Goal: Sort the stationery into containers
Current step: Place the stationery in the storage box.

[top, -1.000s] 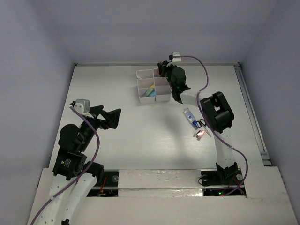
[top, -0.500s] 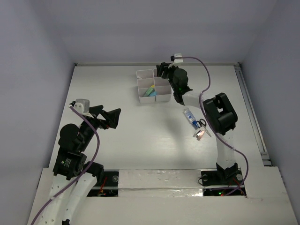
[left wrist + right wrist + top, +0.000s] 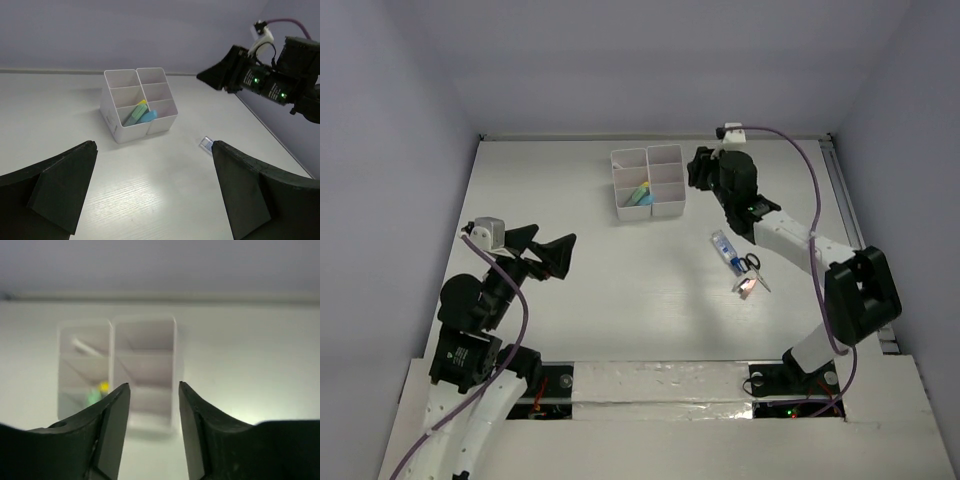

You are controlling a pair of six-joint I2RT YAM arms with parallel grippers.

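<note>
The white six-compartment organizer stands at the back middle of the table. A pale-green marker and a blue item lie in its front-left compartment; both show in the left wrist view, the green marker beside the blue item. A thin white pen lies in a back compartment. My right gripper is open and empty, just right of the organizer, facing it. A blue-labelled tube, black-handled scissors and a small pink item lie on the table to the right. My left gripper is open and empty.
The right arm reaches across the back right of the table. The tube's end shows beside my left gripper's right finger. Walls close in the table at the back and sides.
My right gripper has drawn back to the right, from over the organizer's back-right compartment to beside it. The left arm has shifted slightly.
</note>
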